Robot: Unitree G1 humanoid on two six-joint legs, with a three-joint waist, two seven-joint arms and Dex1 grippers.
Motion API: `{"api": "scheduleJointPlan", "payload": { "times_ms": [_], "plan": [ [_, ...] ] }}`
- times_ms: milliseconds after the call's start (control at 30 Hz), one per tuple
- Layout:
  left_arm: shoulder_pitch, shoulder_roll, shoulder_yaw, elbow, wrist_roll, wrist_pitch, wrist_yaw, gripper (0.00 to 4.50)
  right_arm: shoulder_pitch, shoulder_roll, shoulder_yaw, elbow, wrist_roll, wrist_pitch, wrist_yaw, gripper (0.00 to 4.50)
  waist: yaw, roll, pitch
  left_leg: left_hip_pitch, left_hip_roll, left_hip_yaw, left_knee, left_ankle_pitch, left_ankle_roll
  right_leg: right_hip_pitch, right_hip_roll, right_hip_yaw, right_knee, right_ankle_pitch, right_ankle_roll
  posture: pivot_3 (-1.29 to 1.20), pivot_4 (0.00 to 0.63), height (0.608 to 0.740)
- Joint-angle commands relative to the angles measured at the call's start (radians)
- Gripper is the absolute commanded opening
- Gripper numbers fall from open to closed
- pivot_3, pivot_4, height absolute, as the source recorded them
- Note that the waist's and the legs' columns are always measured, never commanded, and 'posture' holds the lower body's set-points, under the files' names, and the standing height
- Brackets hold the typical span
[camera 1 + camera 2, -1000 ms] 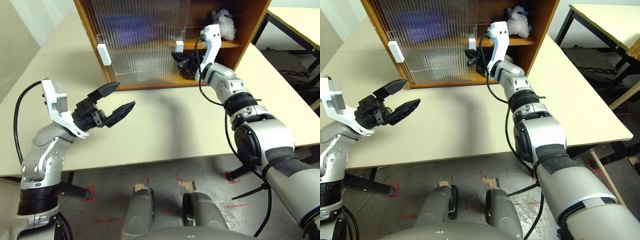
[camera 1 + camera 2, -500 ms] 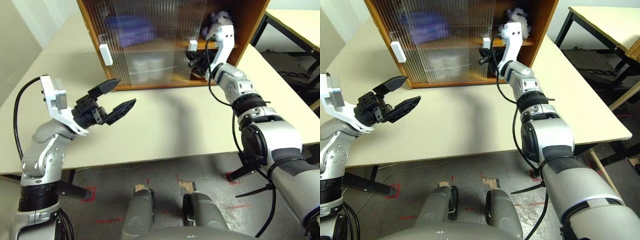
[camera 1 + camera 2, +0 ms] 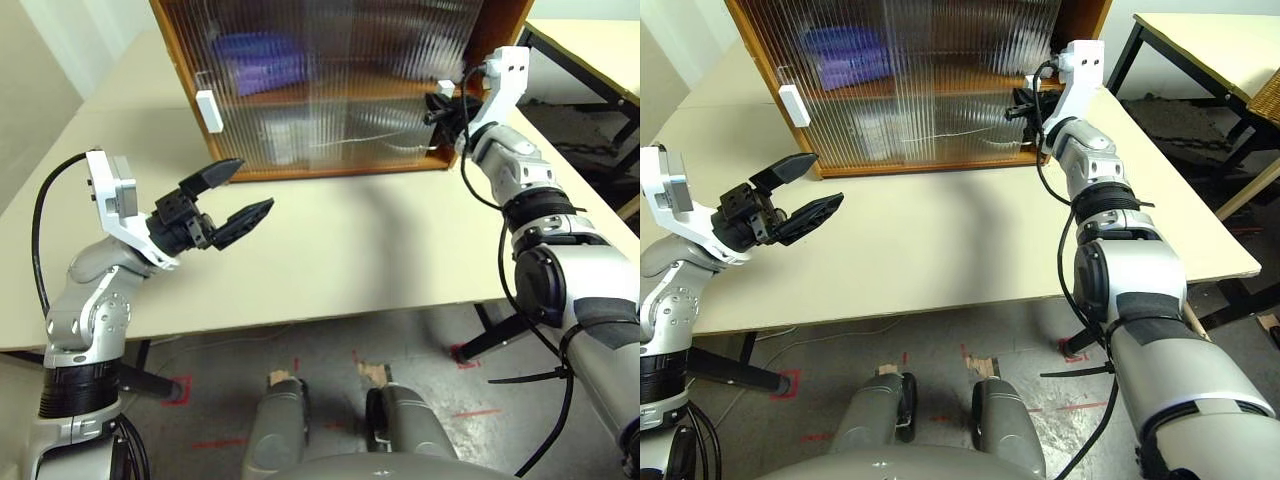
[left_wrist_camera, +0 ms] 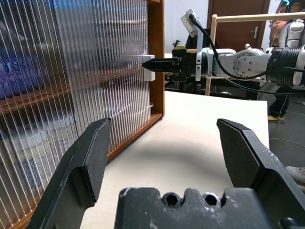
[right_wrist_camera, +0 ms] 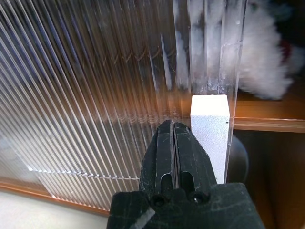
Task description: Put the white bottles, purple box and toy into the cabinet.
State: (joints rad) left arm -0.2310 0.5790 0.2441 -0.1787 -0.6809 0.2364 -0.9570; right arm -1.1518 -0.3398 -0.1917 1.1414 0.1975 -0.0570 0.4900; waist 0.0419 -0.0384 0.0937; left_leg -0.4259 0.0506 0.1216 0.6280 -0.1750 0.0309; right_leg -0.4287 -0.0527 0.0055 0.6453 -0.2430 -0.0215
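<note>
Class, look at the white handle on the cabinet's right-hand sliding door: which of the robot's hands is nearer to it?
Right. The right hand, shut, is at the white handle; the left hand hovers open over the table, well clear.

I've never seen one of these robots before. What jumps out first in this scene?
Probably the big orange-brown cabinet at the back of the pale table, its ribbed see-through doors nearly shut, with a purple box blurred behind them on the shelf. The right pincer, fingers shut, presses against a door's white handle, beyond which a fluffy white toy shows. The left pincer hangs wide open above the table.
</note>
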Motion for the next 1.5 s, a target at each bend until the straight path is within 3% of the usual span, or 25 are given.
{"api": "scheduleJointPlan", "payload": {
  "times_ms": [33,433,600,667,800,900,1067,1267,1367,1500],
  "plan": [
    [-0.01,-0.003,-0.014,0.008,0.012,-0.006,-0.008,4.5,0.019,-0.032,-0.021,0.02,-0.008,-0.016,-0.026,0.06,0.001,0.0,-0.001,0.0,0.0,0.0,0.0,0.0,0.0,0.0,0.0,0.0,0.0,0.0,0.0,0.19,0.012,0.74],
    [-0.015,-0.009,-0.014,0.013,0.017,-0.012,-0.008,4.5,0.006,-0.106,-0.026,0.054,-0.034,-0.005,-0.082,0.06,0.001,0.0,-0.003,0.0,-0.001,0.0,0.0,0.002,0.002,0.001,-0.001,0.001,-0.001,-0.001,0.0,0.19,0.009,0.74],
    [0.002,-0.01,-0.01,0.012,0.018,-0.017,-0.011,4.5,0.003,-0.103,-0.031,0.042,-0.025,0.018,-0.069,0.06,0.002,0.001,-0.004,0.0,-0.001,0.0,0.001,0.003,0.002,0.001,0.0,0.0,-0.001,-0.001,0.0,0.19,0.008,0.74],
    [0.02,-0.003,0.007,0.005,0.017,-0.019,-0.002,4.5,0.009,-0.102,-0.018,-0.015,-0.012,0.068,0.007,0.06,0.001,0.001,-0.005,0.0,-0.001,0.0,0.001,0.003,0.002,0.001,0.0,0.001,-0.001,0.0,0.001,0.21,0.01,0.74],
    [0.047,0.011,0.03,-0.004,0.027,-0.012,0.02,4.5,0.064,-0.119,0.007,-0.148,-0.013,0.159,0.097,1.4,0.002,0.0,-0.006,0.0,0.0,0.0,0.001,0.003,0.003,0.001,0.0,0.001,-0.001,0.0,0.001,0.22,0.016,0.74],
    [0.112,0.059,0.044,0.059,0.157,-0.021,0.106,4.5,0.262,-0.169,0.04,-0.348,-0.01,0.231,0.196,2.55,0.01,-0.003,-0.016,0.0,0.0,-0.001,0.0,0.003,0.003,0.002,0.0,0.0,-0.001,-0.002,0.001,0.25,0.026,0.74],
    [0.15,0.065,0.082,0.117,0.257,-0.034,0.241,4.5,0.508,-0.165,-0.041,-0.58,0.154,0.357,0.308,4.44,0.035,-0.001,-0.018,0.0,0.001,-0.001,-0.001,0.003,0.002,0.002,-0.009,-0.002,-0.001,-0.007,0.001,0.26,0.028,0.74],
    [0.085,-0.013,0.14,0.183,0.308,-0.018,0.479,4.5,0.613,-0.179,-0.211,-0.448,0.273,0.236,0.38,4.47,0.06,0.002,-0.019,0.001,-0.001,0.001,-0.002,0.002,0.002,0.002,-0.011,-0.003,-0.002,-0.008,0.001,0.26,0.022,0.74],
    [0.061,-0.049,0.158,0.216,0.322,-0.032,0.553,4.5,0.597,-0.171,-0.341,-0.301,0.341,0.026,0.428,4.47,0.068,0.001,-0.02,0.001,-0.001,0.001,-0.002,0.002,0.002,0.003,-0.011,-0.004,-0.004,-0.008,-0.002,0.25,0.012,0.74],
    [0.059,-0.056,0.151,0.267,0.373,-0.097,0.587,4.5,0.586,-0.206,-0.34,-0.127,0.284,-0.164,0.46,4.47,0.072,0.0,-0.023,0.001,-0.001,0.001,-0.001,0.002,0.002,0.004,-0.01,-0.005,-0.007,-0.004,-0.002,0.26,0.0,0.74]
  ]
}}
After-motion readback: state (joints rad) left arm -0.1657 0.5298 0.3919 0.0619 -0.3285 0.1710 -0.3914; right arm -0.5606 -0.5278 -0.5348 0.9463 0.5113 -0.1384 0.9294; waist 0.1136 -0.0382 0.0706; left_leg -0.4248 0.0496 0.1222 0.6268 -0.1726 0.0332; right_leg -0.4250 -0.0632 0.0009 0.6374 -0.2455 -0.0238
